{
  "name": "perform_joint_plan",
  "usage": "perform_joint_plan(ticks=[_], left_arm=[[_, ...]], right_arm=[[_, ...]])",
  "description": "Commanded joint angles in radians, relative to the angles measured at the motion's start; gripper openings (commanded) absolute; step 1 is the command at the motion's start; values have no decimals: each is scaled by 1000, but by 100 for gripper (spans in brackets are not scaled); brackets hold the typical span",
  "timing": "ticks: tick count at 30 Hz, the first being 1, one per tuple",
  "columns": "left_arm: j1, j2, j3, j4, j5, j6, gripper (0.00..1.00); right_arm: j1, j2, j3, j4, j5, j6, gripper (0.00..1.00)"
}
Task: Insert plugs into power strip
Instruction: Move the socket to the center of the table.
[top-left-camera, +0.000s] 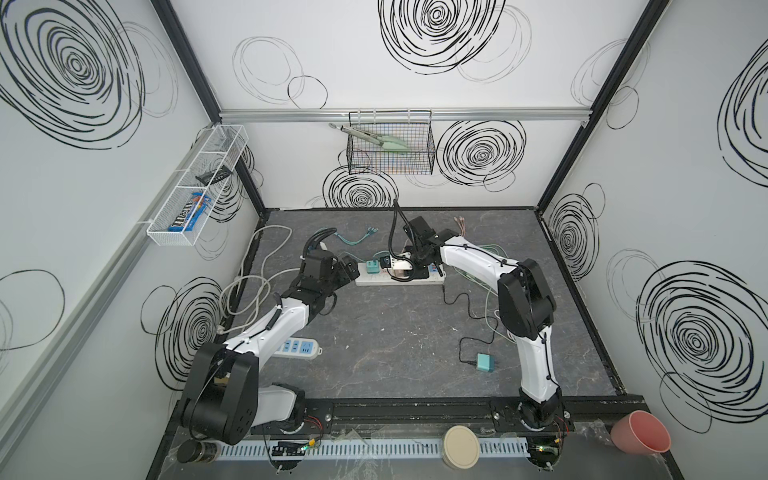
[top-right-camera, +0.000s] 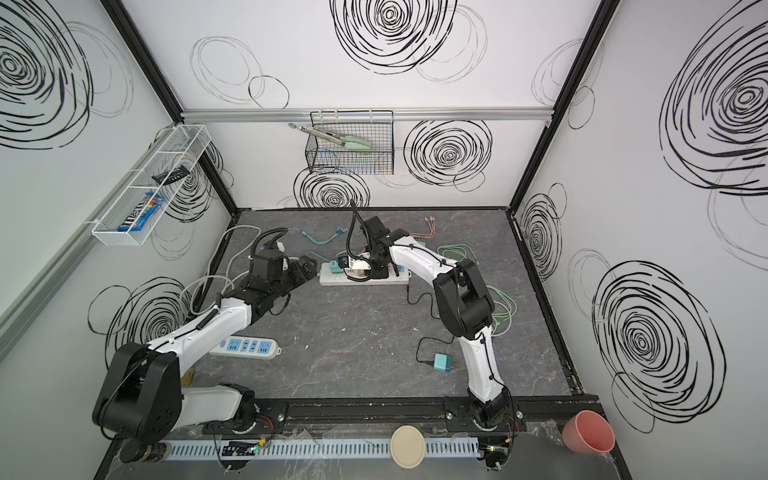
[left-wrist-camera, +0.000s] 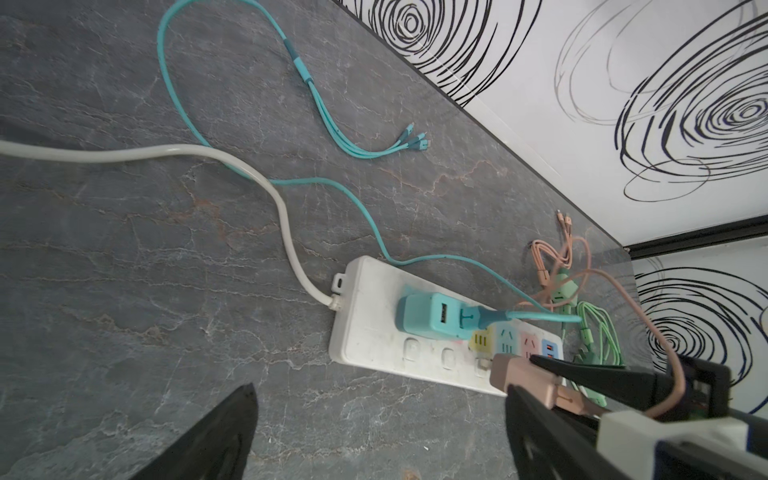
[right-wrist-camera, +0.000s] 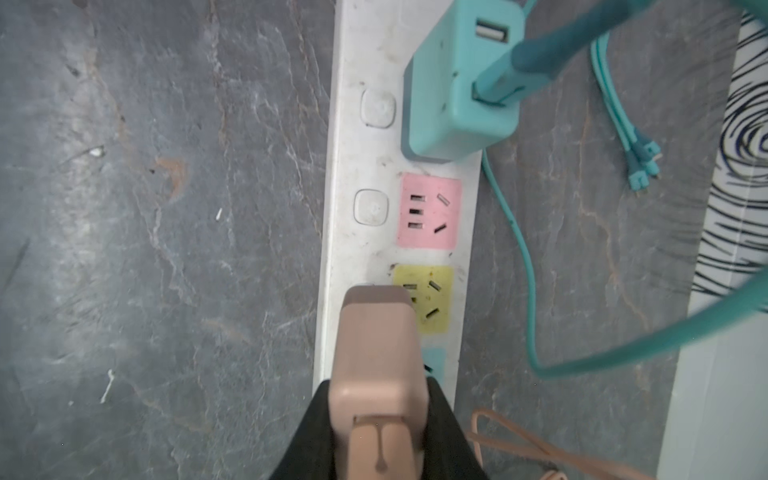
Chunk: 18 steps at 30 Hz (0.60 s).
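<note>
The white power strip lies near the back of the table, with coloured sockets. A teal plug sits in its end socket, its teal cable trailing off. My right gripper is shut on a pink plug, held over the strip's button edge beside the yellow socket; its prongs are hidden. The pink socket is free. My left gripper stands open and empty by the strip's cable end. Another teal plug lies loose at the front right.
A second power strip lies under my left arm. A thick white cord runs left from the strip. Mint green cables and pink cables pile behind the strip. A pink cup stands at the front right corner.
</note>
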Motion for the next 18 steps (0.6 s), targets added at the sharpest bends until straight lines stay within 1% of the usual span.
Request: perform_joint_plan(ticks=[1,3,9,13,15,18], left_arm=[[31,-29,-24,16,10,-16,96],[40,-30,-31,16,17,-15,96],[48,2,-28,33,18,-23,96],[78,88,8,108,113,-53,96],[87,128,23,158,126,-80,96],[109,207,79,203,142,-101,96]], right_arm=[[31,37,19,19,52,-37,0],[44,40,27,31,76,-39,0],[61,14,59,29,72,-44,0],[73,-7,34,88,56,-48,0],[79,-3,32,108,45,-48,0],[91,31,57,108,66,-48,0]])
